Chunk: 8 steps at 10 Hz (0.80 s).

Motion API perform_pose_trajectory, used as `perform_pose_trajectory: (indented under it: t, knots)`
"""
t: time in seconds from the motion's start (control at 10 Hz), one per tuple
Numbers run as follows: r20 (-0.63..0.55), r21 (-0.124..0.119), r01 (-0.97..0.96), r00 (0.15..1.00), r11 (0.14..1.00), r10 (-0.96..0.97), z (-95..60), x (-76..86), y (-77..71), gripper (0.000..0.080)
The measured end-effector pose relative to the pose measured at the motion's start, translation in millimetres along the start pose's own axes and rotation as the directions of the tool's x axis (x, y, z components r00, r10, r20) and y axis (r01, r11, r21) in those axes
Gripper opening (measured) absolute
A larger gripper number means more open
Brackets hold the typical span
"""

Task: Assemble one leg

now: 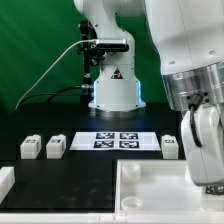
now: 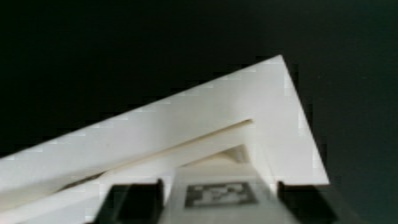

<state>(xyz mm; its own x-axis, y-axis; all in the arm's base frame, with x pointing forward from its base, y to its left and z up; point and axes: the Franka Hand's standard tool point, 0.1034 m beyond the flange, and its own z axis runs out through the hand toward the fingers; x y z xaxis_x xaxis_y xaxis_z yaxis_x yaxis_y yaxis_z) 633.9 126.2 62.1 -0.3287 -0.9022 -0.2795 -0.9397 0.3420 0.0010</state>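
Observation:
In the wrist view a small white leg (image 2: pixel 219 193) with a black-and-white tag fills the gap between my two dark fingers (image 2: pixel 128 203). My gripper (image 2: pixel 215 204) is shut on it. Beyond it lies a corner of the large white panel (image 2: pixel 214 120), with a raised rim. In the exterior view my gripper (image 1: pixel 206 178) hangs low over the panel (image 1: pixel 150 185) at the exterior view's right; the held leg's tag shows below it at the lower right edge. Three more legs stand on the black table: two at the exterior view's left (image 1: pixel 30 147) (image 1: pixel 55 146) and one at the right (image 1: pixel 170 146).
The marker board (image 1: pixel 115 140) lies in the middle of the table in front of the robot's base (image 1: pixel 112 90). Another white part (image 1: pixel 5 182) shows at the lower left edge. A cable runs along the green backdrop at the left.

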Motion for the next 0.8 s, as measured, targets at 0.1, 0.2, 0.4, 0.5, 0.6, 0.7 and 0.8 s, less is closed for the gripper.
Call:
perform_pose_trajectory:
  t: [0.1,0.2,0.4,0.5,0.6,0.7,0.8]
  knots:
    - [0.0,0.0,0.0,1.0,1.0,0.0,0.1,-0.2,0.2,0.0466]
    - [0.0,0.0,0.0,1.0,1.0,0.0,0.2,-0.2,0.2,0.0584]
    - [0.004,-0.004,0.044,0.999,0.999,-0.044,-1.9,-3.0,4.1,0.0637]
    - [0.007,0.0,0.059,0.998,0.998,-0.059,-6.9,-3.8,5.7,0.0637]
    - [0.011,0.005,0.063,0.998,0.998,-0.063,-12.2,-5.3,5.2,0.0648]
    - [0.012,0.008,0.064,0.998,0.998,-0.064,-13.9,-6.1,4.5,0.0648]
    - [0.011,0.005,0.063,0.998,0.998,-0.063,-12.3,-5.3,5.2,0.0648]
